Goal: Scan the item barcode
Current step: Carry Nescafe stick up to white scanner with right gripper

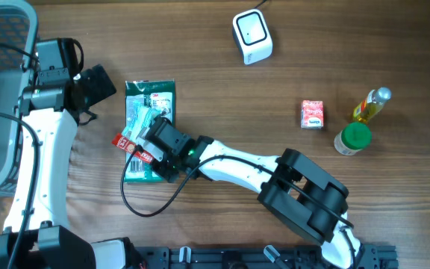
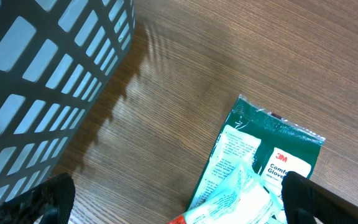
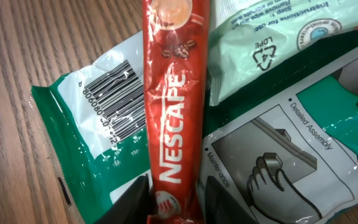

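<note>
Reaching in from the right, the right arm lies stretched low across the table with its wrist over the lower half of the green glove packet (image 1: 154, 96). The right gripper (image 3: 174, 202) is part open around one end of the red Nescafé stick (image 3: 173, 93), which lies on the packet's lower left part. Up and left of the packet the left arm stands bent, and the left gripper (image 2: 176, 193) is spread wide, grasping nothing, above the bare table left of the packet. A grey lattice basket (image 2: 36, 81) stands left of the packet; what it holds I cannot tell. The white scanner (image 1: 252, 36) sits well up and right of the packet, and a bottle (image 1: 370, 106) of yellow liquid stands far right of it
</note>
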### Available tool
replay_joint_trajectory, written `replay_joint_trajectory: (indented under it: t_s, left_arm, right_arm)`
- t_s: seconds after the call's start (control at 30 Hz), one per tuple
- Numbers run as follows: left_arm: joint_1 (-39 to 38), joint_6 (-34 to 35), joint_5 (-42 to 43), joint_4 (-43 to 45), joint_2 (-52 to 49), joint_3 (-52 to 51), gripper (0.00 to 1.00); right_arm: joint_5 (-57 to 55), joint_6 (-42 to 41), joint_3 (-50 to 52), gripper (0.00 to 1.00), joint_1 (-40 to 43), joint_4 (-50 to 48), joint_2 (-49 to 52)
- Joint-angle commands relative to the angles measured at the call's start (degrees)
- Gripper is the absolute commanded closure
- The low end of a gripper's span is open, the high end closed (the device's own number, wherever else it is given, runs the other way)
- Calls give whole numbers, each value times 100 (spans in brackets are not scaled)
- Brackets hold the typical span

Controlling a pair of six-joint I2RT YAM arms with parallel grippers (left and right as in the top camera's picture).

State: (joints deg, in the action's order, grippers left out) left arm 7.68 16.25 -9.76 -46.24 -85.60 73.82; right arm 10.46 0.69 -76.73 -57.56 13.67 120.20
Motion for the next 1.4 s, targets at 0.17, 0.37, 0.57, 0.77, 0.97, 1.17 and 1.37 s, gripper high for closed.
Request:
replay_joint_trajectory:
  t_s: [0.17, 0.37, 0.57, 0.77, 0.97, 1.17, 1.37]
  left_arm:
    - [33, 72, -11, -2, 11, 33, 0]
    - [33, 72, -11, -2, 11, 33, 0]
    - [33, 72, -11, -2, 11, 33, 0]
    - [33, 72, -11, -2, 11, 33, 0]
    - [33, 72, -11, -2, 11, 33, 0]
    - [33, 74, -11, -2, 11, 33, 0]
    - [33, 72, -11, -2, 11, 33, 0]
  right_arm:
    - [-35, -66, 24, 96, 4, 50, -125]
    - [658, -673, 24, 96, 531, 378, -905]
    - [2879, -673, 24, 96, 1652, 815, -1510]
    - [5386, -487, 35, 96, 2669, 981, -1467]
    - [7578, -236, 35, 96, 3165, 953, -1467]
    - [8249, -780, 35, 96, 3368, 953, -1467]
    - [8251, -2653, 35, 96, 3683, 953, -1502]
